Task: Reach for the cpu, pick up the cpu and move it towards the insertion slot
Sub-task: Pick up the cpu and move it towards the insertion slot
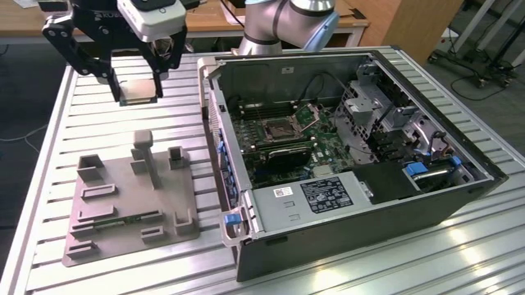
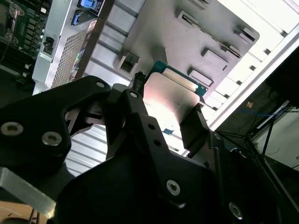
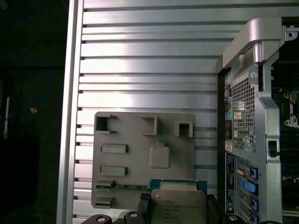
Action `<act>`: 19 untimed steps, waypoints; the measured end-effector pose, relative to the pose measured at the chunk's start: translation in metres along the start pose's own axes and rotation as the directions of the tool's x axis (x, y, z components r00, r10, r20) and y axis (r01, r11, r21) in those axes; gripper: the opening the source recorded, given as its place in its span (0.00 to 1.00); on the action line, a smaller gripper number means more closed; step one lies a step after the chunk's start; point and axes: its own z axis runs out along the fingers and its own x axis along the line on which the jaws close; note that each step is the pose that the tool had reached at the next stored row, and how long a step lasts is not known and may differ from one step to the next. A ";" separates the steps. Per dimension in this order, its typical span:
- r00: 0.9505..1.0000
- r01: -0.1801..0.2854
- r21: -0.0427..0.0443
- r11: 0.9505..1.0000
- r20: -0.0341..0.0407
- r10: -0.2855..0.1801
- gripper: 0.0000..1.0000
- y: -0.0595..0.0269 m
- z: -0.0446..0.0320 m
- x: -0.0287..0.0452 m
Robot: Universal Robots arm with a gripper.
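My gripper (image 1: pixel 137 92) hangs above the table's far corner on the exterior view's left, shut on the cpu (image 1: pixel 138 90), a small pale square chip clamped between the two black fingers. Both wrist views show the cpu (image 3: pixel 178 203) (image 2: pixel 171 96) held well above the grey plastic tray (image 3: pixel 140 154). The insertion slot (image 1: pixel 278 129) is a square metal-framed socket on the motherboard inside the open computer case (image 1: pixel 345 184), with its hinged plate (image 1: pixel 311 113) standing up. It lies to the exterior view's right of the gripper, and lower.
The grey tray (image 1: pixel 131 196) sits on the ribbed aluminium table (image 1: pixel 90 123) beside the case, with upright posts and a green memory stick (image 1: pixel 123 220) in it. The case's raised side wall (image 1: pixel 215 123) stands between the gripper and the motherboard.
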 end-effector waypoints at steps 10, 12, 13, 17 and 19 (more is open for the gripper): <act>1.000 0.000 0.000 1.000 0.000 0.000 0.55 -0.0002 0.0004 -0.0140; 1.000 0.000 0.000 1.000 0.000 0.000 0.55 -0.0002 0.0004 -0.0163; 1.000 0.000 0.000 1.000 0.000 0.000 0.55 -0.0003 0.0005 -0.0173; 1.000 0.000 0.000 1.000 0.000 0.000 0.55 -0.0003 0.0006 -0.0212; 1.000 0.000 0.000 1.000 0.000 0.000 0.55 -0.0004 0.0008 -0.0231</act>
